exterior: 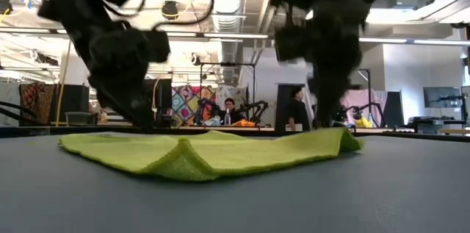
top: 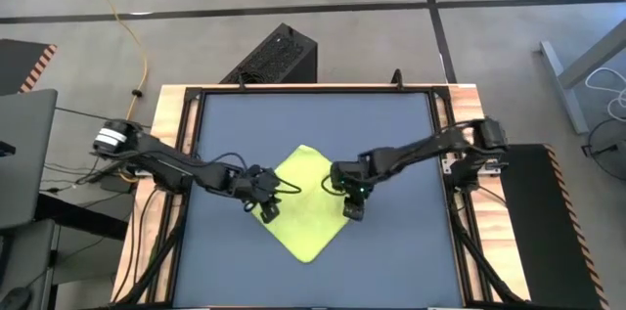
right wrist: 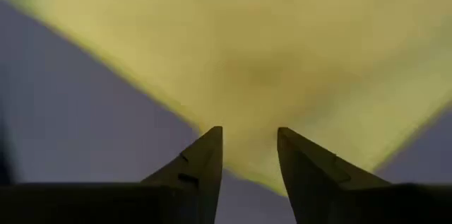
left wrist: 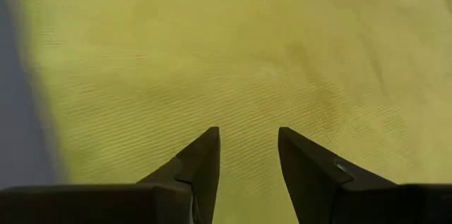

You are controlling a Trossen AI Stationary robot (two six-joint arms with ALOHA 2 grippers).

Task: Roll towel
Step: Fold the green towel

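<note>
Towel [top: 305, 202] lies flat mid-bench as diamond, near corner toward front edge, slight ridge along near fold in low view. Left gripper [top: 266, 210] moving above towel's left corner, fingers [left wrist: 200, 164] parted narrowly, cloth beneath, nothing pinched. Right gripper [top: 353, 208] at right corner, fingers [right wrist: 201, 164] likewise slightly apart, straddling corner tip over bench [top: 391, 134]. Person [exterior: 229, 109] seated far behind.

Overhead, table-level, two close wrist views
</note>
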